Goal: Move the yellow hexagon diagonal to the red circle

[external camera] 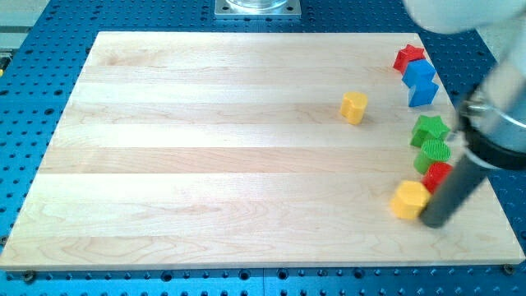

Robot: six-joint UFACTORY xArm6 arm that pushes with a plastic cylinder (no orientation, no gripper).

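A yellow hexagon (409,200) lies near the board's lower right. A red circle (438,174) sits just up and right of it, partly hidden by my rod. My tip (433,221) rests on the board just right of the yellow hexagon, touching or nearly touching it, and below the red circle. A second yellow block (354,108) lies alone further up and left.
A green circle (432,154) and a green star (430,128) stack above the red circle. Two blue blocks (421,82) and a red star (408,56) sit at the upper right. The wooden board's right edge (493,197) is close behind my rod.
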